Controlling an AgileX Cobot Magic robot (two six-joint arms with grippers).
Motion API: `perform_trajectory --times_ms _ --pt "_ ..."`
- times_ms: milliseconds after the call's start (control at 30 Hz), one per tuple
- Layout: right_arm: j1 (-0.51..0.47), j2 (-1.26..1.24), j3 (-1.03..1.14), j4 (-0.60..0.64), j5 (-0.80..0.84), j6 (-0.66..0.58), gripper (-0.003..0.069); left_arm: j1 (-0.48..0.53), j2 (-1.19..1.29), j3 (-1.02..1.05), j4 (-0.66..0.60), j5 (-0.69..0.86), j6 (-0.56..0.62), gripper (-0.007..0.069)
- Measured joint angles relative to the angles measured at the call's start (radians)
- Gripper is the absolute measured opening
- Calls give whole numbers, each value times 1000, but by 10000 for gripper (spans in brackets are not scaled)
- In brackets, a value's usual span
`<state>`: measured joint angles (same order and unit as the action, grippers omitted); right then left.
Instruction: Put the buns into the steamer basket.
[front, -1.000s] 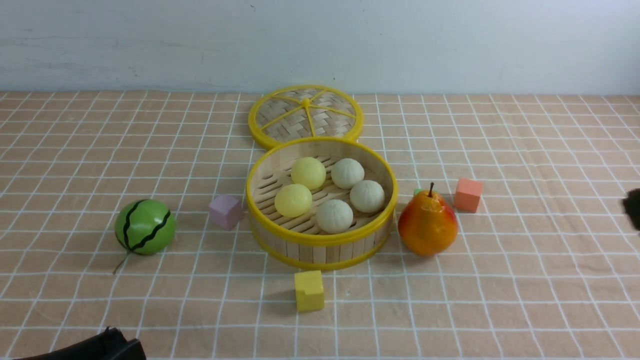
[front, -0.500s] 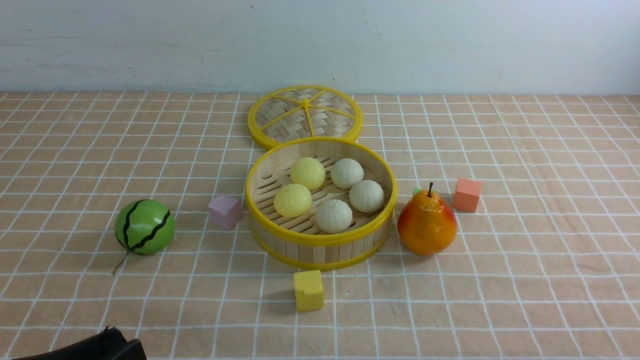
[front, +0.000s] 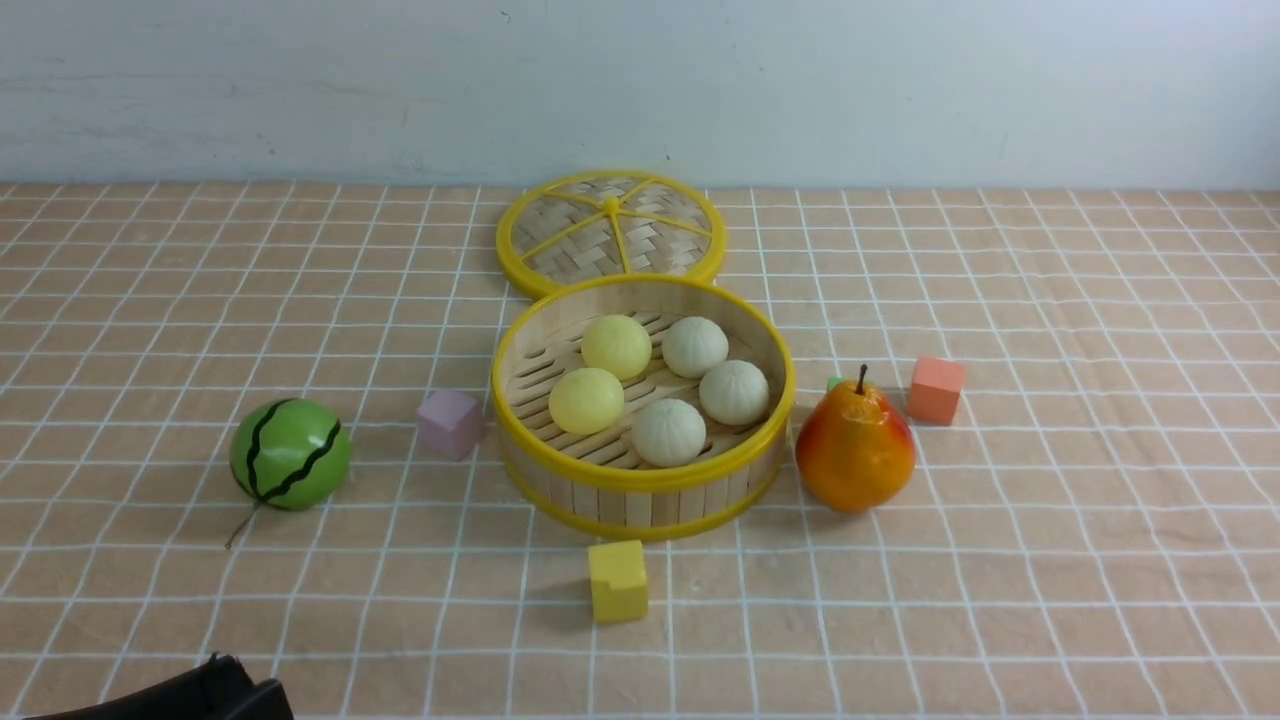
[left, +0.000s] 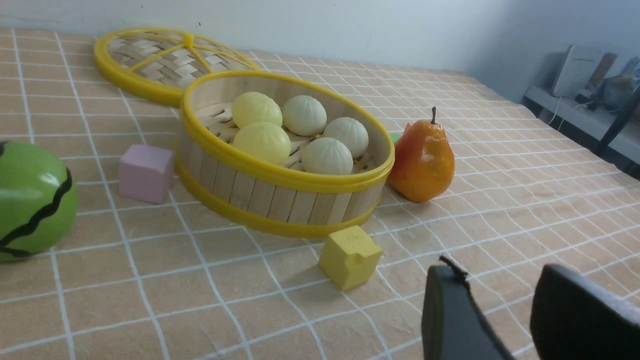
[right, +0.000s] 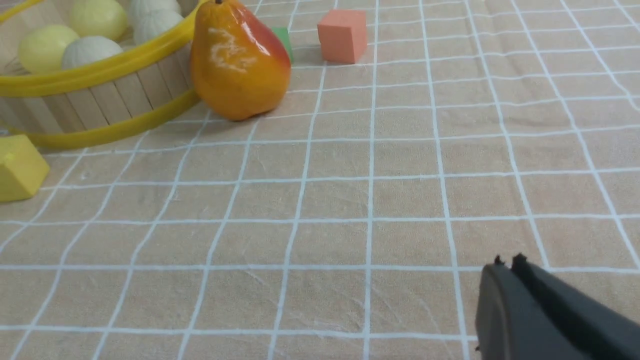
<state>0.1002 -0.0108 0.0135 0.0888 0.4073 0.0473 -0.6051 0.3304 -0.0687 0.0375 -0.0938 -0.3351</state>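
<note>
All five buns (front: 660, 380) lie inside the steamer basket (front: 640, 478) at bench centre, far and right of the empty, parted left tool (left: 500, 310); the right tool (right: 515, 280) is pinched empty.

— Where's the basket (front: 642, 478)?
— Mid-table, upright, a round bamboo tub with yellow rims, lid off.
— And the buns (front: 667, 388)?
— All five sit on its slatted floor: two pale yellow on the left, three off-white with faint pleats on the right, close together
</note>
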Motion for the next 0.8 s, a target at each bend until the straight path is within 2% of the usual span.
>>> perform_trajectory --times_ms 800 --pt "0 0 1 6 0 1 18 0 0 0 0 0 0 237"
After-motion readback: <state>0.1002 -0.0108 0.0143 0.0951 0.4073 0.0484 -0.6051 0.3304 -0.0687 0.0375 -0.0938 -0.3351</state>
